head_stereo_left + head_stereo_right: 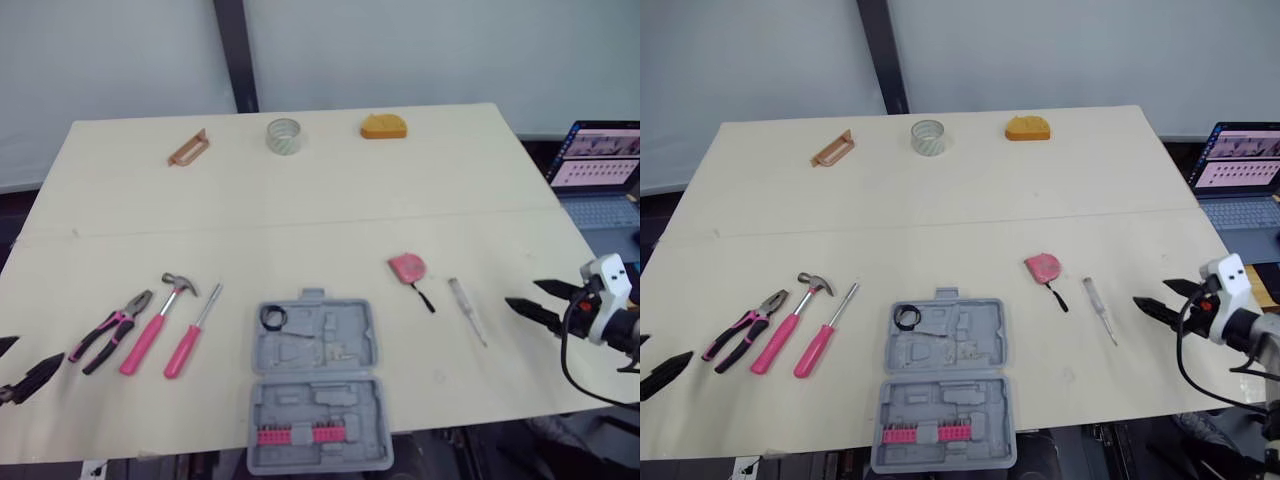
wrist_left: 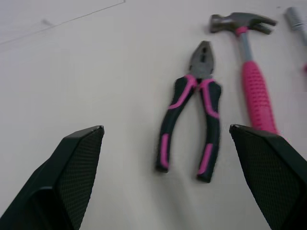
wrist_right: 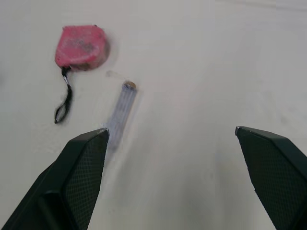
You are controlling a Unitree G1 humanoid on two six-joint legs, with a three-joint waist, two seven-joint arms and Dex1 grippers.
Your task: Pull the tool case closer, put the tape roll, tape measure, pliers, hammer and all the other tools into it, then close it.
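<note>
The grey tool case (image 1: 318,375) lies open at the table's front centre, with a small black ring (image 1: 273,317) in its far half and a row of pink bits (image 1: 295,434) in its near half. Left of it lie pink-handled pliers (image 1: 110,332), a hammer (image 1: 155,325) and a pink screwdriver (image 1: 192,333). To the case's right are a pink tape measure (image 1: 406,267) and a clear test screwdriver (image 1: 467,310). A clear tape roll (image 1: 284,136) stands at the far edge. My left gripper (image 1: 22,362) is open beside the pliers (image 2: 192,120). My right gripper (image 1: 525,295) is open, right of the test screwdriver (image 3: 120,115).
At the table's far edge lie a tan handle-shaped piece (image 1: 189,148) and an orange object (image 1: 384,126). An open laptop (image 1: 600,170) stands off the table's right side. A crease runs across the table top between the far objects and the tools.
</note>
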